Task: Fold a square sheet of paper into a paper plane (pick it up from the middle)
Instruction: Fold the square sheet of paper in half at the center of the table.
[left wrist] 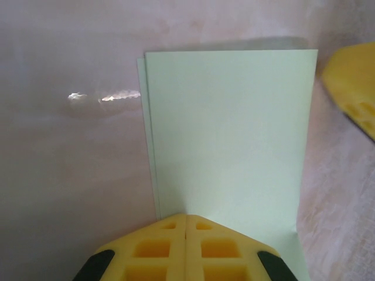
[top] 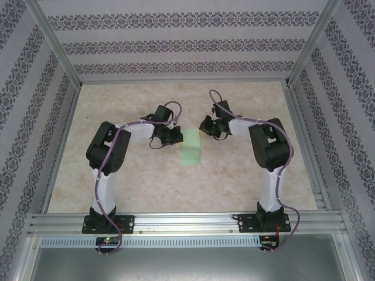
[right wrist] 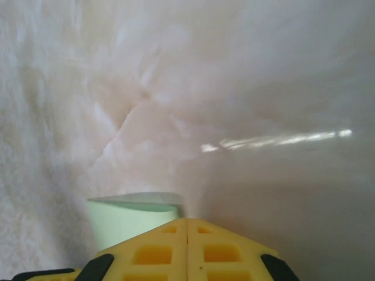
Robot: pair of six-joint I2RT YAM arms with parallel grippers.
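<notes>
Here the square sheet of paper (top: 191,149) lies folded double: light, limp, probably best pinched at an edge. Both jaws sit closed at the paper.

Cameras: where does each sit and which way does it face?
Top external: above and behind, looking down at the table; left arm, right arm and the folded paper show.
Left wrist: on the left arm, looking along the shut left fingers over the paper.
Right wrist: on the right arm, past the shut right fingers at the paper's edge.
Shared: all three see the paper.
</notes>
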